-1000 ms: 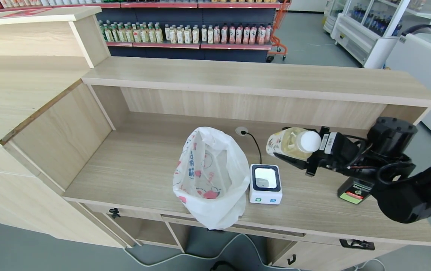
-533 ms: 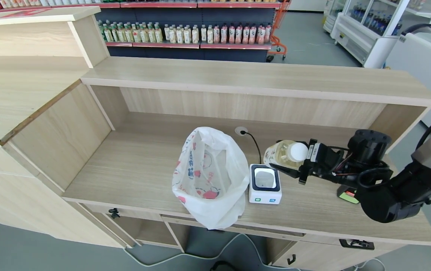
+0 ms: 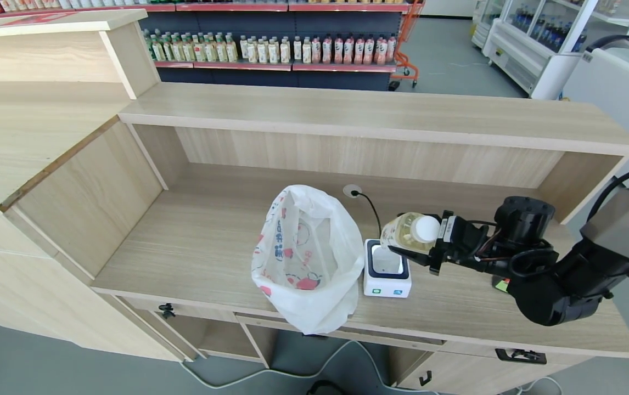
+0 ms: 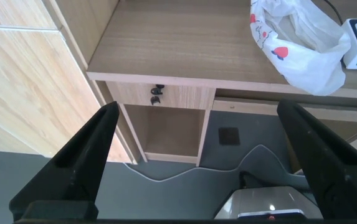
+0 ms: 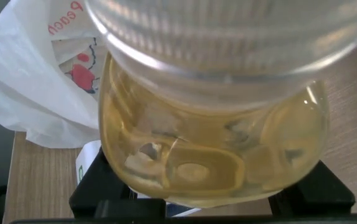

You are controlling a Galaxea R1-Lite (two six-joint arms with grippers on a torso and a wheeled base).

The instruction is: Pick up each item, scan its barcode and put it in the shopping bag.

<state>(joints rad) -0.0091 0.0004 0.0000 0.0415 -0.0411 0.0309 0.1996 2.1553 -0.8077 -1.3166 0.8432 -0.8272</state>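
Note:
My right gripper (image 3: 409, 242) is shut on a clear bottle (image 3: 406, 232) of yellowish drink with a white cap, holding it on its side just above the far right part of the white barcode scanner (image 3: 386, 269). In the right wrist view the bottle (image 5: 212, 137) is close up, with the scanner (image 5: 97, 171) and the bag (image 5: 38, 81) beneath it. The white shopping bag (image 3: 306, 258) with red print stands open to the scanner's left. My left gripper (image 4: 200, 162) hangs open higher than the counter top, out past its front, with its dark fingers (image 4: 81, 155) wide apart.
A black cable (image 3: 370, 208) runs from the scanner to a port at the counter's back. A small dark item with a red and green label (image 3: 502, 284) lies under my right arm. The counter (image 3: 194, 241) has bare wood left of the bag. A raised shelf (image 3: 380, 115) spans the back.
My right arm has carried the bottle down and to the left, from above the counter to just over the scanner. The bag and scanner have not moved.

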